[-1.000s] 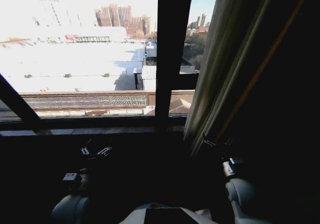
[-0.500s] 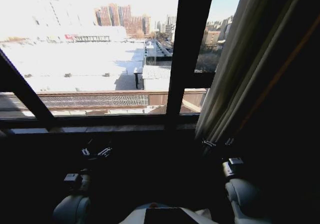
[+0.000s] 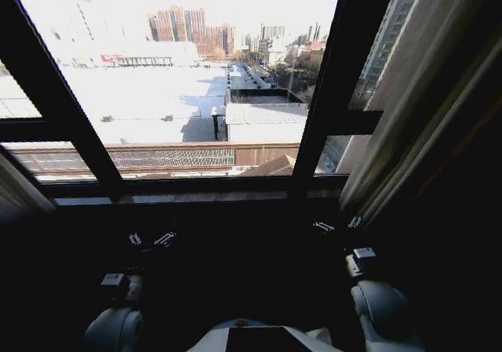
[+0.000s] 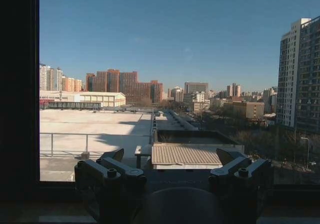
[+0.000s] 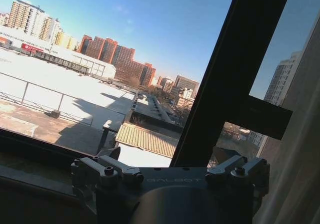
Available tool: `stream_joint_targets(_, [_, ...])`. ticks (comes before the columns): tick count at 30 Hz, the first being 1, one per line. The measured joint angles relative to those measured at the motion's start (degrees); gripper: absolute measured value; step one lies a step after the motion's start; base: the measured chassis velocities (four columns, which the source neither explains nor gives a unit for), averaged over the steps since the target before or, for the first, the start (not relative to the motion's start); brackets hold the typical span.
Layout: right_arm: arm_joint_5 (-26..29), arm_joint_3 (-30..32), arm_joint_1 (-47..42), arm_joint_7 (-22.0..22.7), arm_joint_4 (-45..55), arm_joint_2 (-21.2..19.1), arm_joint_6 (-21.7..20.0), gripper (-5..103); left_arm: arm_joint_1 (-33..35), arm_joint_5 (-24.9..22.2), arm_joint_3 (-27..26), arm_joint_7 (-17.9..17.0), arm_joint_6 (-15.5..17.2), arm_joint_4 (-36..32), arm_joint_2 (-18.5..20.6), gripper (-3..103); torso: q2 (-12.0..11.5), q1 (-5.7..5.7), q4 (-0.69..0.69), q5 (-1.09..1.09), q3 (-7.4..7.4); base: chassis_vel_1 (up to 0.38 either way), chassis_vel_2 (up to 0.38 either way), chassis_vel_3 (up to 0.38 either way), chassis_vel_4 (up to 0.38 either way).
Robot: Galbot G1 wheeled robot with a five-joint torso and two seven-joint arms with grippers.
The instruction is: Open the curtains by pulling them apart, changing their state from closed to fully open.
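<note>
Black pincers are held low, below the window sill [image 3: 196, 199]: the left pincer [image 3: 151, 239] is spread open on nothing, and the right pincer [image 3: 337, 226], also parted and empty, is placed just beside the hem of the right curtain [image 3: 408, 117]. Beyond the sill, that curtain is gathered right of the window frame bar [image 3: 333, 93]; a sliver of the left curtain [image 3: 17, 189] is seen. Fabric could be snagged by the open right fingers.
</note>
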Motion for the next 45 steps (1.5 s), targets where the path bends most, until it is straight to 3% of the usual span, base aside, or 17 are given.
stream_joint_targets(45, [-0.58,-2.20,4.34,-1.59,-4.09,-0.52,0.26,100,-1.19,0.07,1.09,0.28,-0.35,1.79,-0.42,100,-0.01,0.02,0.00,-0.02,0.00,0.357,0.353,-0.352,-0.354])
